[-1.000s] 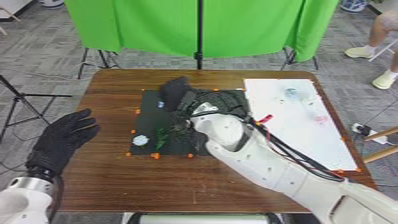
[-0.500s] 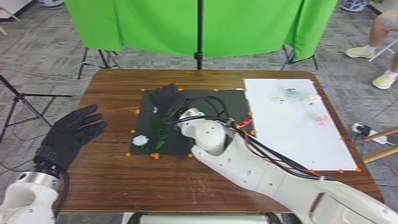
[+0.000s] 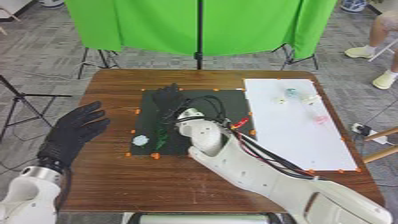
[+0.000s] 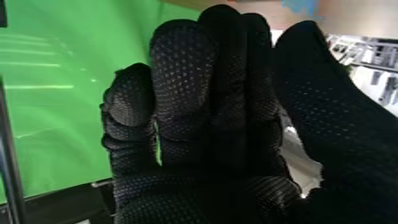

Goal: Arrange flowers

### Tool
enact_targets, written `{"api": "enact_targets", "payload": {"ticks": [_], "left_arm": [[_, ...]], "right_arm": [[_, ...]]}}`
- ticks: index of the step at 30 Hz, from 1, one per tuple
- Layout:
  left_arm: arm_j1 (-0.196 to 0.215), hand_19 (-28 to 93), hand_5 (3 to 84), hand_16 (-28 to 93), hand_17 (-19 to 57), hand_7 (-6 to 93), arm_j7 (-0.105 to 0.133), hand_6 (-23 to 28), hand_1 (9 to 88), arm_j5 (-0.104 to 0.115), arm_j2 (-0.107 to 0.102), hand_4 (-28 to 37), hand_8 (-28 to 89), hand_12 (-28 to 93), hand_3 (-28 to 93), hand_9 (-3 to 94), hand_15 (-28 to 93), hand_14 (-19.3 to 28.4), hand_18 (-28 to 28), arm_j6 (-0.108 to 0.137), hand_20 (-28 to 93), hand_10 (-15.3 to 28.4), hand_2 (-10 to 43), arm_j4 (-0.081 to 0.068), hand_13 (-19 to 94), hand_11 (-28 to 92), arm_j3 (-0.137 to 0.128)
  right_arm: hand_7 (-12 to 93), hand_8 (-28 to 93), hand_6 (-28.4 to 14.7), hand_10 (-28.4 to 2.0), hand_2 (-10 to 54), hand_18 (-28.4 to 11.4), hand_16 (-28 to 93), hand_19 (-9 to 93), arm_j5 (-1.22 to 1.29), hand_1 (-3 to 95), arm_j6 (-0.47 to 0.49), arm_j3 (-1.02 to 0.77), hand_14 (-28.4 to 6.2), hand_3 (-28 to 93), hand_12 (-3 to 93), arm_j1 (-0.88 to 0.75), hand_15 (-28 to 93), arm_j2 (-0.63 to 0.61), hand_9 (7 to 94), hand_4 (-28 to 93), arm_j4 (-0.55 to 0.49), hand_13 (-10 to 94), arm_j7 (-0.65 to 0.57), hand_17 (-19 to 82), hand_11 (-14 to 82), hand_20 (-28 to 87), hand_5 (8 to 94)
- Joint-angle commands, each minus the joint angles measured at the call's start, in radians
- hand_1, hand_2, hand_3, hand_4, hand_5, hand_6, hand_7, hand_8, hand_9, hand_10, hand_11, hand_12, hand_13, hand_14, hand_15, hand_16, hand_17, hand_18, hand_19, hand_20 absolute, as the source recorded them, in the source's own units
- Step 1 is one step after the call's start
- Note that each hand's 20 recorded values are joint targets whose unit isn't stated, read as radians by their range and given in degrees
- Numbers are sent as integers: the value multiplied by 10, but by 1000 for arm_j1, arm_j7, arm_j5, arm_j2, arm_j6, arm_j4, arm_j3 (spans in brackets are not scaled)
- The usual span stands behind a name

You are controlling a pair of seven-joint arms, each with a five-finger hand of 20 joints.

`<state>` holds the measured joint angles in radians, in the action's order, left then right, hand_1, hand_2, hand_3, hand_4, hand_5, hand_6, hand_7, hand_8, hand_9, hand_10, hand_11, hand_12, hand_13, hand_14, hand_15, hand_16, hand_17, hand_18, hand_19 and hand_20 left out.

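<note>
Right arm [image 3: 258,170] sits farther left than in the earlier frame. White board [image 3: 306,150], right of the right hand [image 3: 166,99], bears spaced flowers [image 3: 321,119], likely for separate picking. Black mat [image 3: 238,107] lies beneath the hand. Right hand is mostly closed. Left hand [image 3: 75,129], open, sits well left, presumably giving clearance. White flower [image 3: 140,140] rests on the mat, nearer the robot than the right hand.

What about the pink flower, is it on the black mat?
No, the pink flower lies on the white sheet, right of the black mat.
</note>
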<state>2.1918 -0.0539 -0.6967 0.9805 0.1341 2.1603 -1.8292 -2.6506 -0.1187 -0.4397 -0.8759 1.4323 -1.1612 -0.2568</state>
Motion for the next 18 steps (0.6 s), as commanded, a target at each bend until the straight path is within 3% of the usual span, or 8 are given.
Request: {"api": "enact_targets", "payload": {"ticks": [1,6,8,14,18], "left_arm": [[0,620,365,-47,-50,238,-5,40,324,-1,-3,-274,-107,128,707,345,415,161,227,-11,-29,130,35,-7,297,261,4],[58,619,369,-44,-50,246,28,41,324,2,21,-274,-110,132,707,351,430,162,227,7,-27,136,35,13,299,281,-22],[74,619,370,-46,-50,249,41,41,325,5,33,-275,-112,130,706,352,437,163,227,11,-26,137,35,19,299,287,-28],[107,619,375,-58,-50,281,41,43,323,4,64,-275,-130,118,706,354,465,168,227,7,-23,141,35,28,299,327,-48],[122,619,377,-63,-50,296,37,45,325,4,81,-278,-138,113,708,356,481,173,227,10,-22,146,34,30,298,346,-57]], "right_arm": [[551,-130,-4,-37,-95,-167,296,829,-1,454,1,9,-28,824,473,12,546,6,838,-282,-1,795,-43,378,220,414,652],[549,-124,-6,-41,-95,-170,284,831,39,415,-24,-29,-30,835,470,24,556,-8,832,-277,-65,793,-37,375,229,419,650],[543,-119,-9,-50,-95,-173,278,831,97,398,-31,-39,-31,832,429,33,562,-41,812,-269,-125,790,-40,373,279,424,647],[497,-99,-7,-69,-95,-170,277,820,164,339,25,-148,-41,868,380,-20,598,-218,737,-275,-325,734,-58,335,342,425,604],[421,-232,-1,-101,-78,-169,229,791,232,295,44,-269,-57,902,271,-110,639,-346,592,-264,-420,626,-78,289,434,426,535]]}}
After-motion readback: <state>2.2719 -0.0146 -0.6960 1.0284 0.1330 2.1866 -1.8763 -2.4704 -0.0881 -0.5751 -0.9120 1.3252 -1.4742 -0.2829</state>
